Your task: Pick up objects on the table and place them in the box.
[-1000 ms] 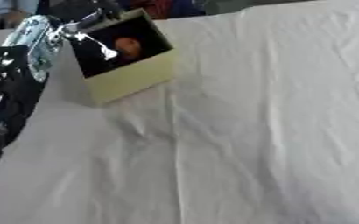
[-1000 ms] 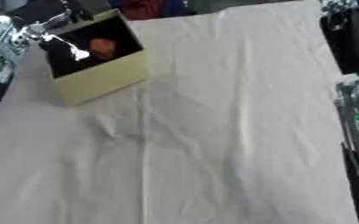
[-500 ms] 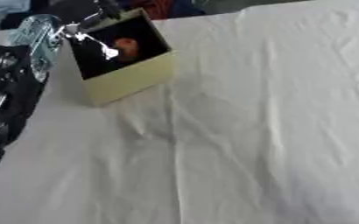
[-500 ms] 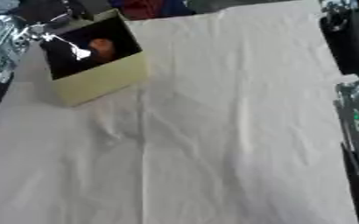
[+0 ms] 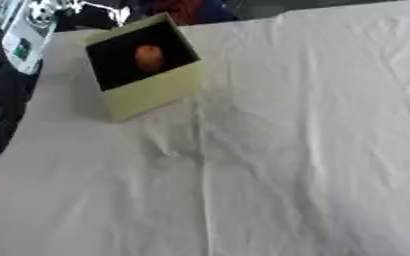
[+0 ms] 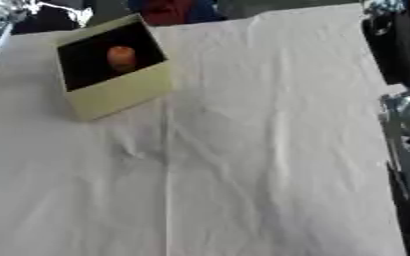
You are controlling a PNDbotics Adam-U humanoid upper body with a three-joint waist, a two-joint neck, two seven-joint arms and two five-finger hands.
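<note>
A pale yellow-green box [image 5: 152, 96] with a dark inside stands at the table's far left, tilted in the view. A small orange round object [image 5: 149, 57] lies inside it. My left hand [image 5: 84, 7] hangs beyond the box's far-left corner at the top edge, apart from it, with thin silver fingers spread and nothing in them. Its silver and black arm [image 5: 20, 42] runs down the left edge. Silver and black parts of my right arm [image 6: 405, 127] show along the right edge; the hand there is blurred.
A white creased cloth [image 5: 287, 150] covers the table from the box to the near edge. Dark ground lies past the table's far and right sides. Someone's red and blue clothing [image 6: 169, 9] shows beyond the far edge.
My left hand has drawn back from over the box's opening towards the far left. The orange object now lies uncovered inside the box.
</note>
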